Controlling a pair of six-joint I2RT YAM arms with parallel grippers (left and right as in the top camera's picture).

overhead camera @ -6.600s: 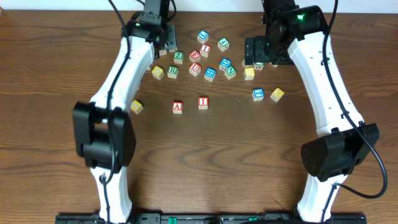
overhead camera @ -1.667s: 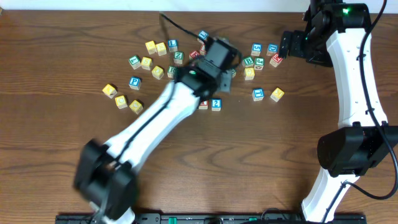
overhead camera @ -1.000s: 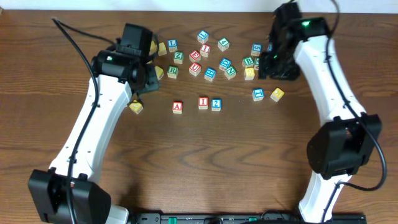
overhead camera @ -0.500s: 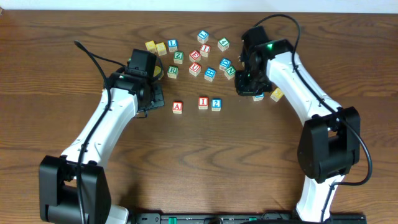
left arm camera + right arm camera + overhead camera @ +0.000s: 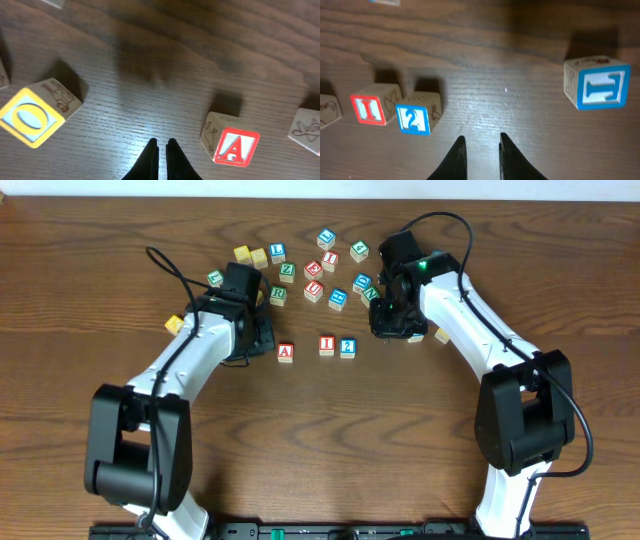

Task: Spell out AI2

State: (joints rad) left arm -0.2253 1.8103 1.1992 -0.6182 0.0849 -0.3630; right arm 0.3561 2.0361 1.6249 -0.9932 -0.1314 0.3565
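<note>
A robotics laboratory bench, by every visible sign: two white-and-black jointed machines, the left arm (image 5: 185,365) and the right arm (image 5: 470,310), rose from a black rail (image 5: 320,530) along the near edge of a wood-grain table (image 5: 320,440). Black cables (image 5: 440,220) looped off the arms and a green status light (image 5: 422,263) glowed on the right one. Small alphabet cubes (image 5: 338,298) lay scattered across the far half of the tabletop, with no household furnishings around them.

left gripper (image 5: 161,143) closed, right gripper (image 5: 482,139) slightly parted
</note>
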